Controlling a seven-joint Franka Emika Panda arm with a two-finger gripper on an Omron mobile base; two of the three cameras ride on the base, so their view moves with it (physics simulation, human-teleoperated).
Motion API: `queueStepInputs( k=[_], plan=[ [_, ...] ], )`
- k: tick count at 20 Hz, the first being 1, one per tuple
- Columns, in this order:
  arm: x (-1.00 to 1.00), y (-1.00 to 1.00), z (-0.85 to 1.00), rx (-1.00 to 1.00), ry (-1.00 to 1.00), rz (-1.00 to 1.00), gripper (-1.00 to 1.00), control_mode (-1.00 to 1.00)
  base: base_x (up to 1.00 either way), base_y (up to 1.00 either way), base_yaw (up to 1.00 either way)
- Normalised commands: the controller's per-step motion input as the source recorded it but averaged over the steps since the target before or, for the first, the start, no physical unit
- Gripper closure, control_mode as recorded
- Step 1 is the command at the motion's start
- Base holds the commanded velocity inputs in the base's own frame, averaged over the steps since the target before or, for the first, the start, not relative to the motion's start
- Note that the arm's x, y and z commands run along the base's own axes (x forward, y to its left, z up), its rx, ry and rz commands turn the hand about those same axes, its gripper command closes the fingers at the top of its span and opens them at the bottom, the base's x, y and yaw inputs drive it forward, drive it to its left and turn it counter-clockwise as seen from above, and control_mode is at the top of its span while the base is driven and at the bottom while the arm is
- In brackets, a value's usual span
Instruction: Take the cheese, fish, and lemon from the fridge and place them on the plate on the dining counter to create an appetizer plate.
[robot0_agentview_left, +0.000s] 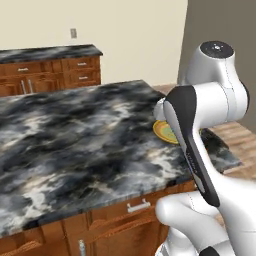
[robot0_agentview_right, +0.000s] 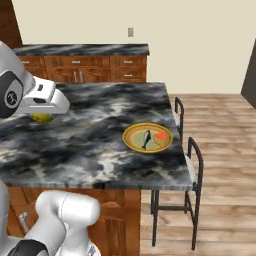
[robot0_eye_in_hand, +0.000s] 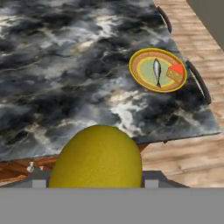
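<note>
The yellow-green lemon (robot0_eye_in_hand: 97, 157) sits large at the bottom of the hand view, and my gripper (robot0_eye_in_hand: 96, 180) is shut on it. In the right base view the gripper (robot0_agentview_right: 43, 116) hovers over the left part of the dining counter (robot0_agentview_right: 95, 140), the lemon (robot0_agentview_right: 42, 118) peeking out under the hand. The plate (robot0_agentview_right: 134, 141) lies near the counter's right edge, well to the right of the gripper. On it lie the slender grey fish (robot0_agentview_right: 146, 139) and the orange cheese (robot0_agentview_right: 160, 135). In the hand view the plate (robot0_eye_in_hand: 142, 75), fish (robot0_eye_in_hand: 157, 71) and cheese (robot0_eye_in_hand: 176, 72) show ahead. My arm covers most of the plate (robot0_agentview_left: 162, 131) in the left base view.
Two dark metal chairs (robot0_agentview_right: 194, 160) stand along the dining counter's right side, over a wooden floor (robot0_agentview_right: 225, 150). A narrower stone-topped counter with drawered cabinets (robot0_agentview_right: 85, 62) runs along the back wall. The counter's near edge (robot0_eye_in_hand: 131, 146) lies just beyond the lemon.
</note>
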Motion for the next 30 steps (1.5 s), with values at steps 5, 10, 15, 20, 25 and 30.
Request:
queueStepInputs(
  k=[5,10,15,20,25,30],
  plan=[
    [0.0,0.0,0.0,0.0,0.0,0.0,1.0,1.0,0.88,-0.99,0.33],
    [0.17,-0.14,-0.05,0.03,0.03,0.05,1.0,-1.0,0.69,-0.67,0.25],
    [0.81,-0.94,-0.46,0.11,0.1,0.15,1.0,-1.0,0.0,0.0,0.0],
    [0.74,-0.77,-0.89,0.01,0.02,0.05,1.0,-1.0,0.0,0.0,0.0],
    [0.8,-0.22,-0.97,0.0,0.0,0.04,1.0,-1.0,0.0,0.0,0.0],
    [0.89,0.0,-0.77,0.0,0.01,0.01,1.0,-1.0,0.0,0.0,0.0]
  ],
)
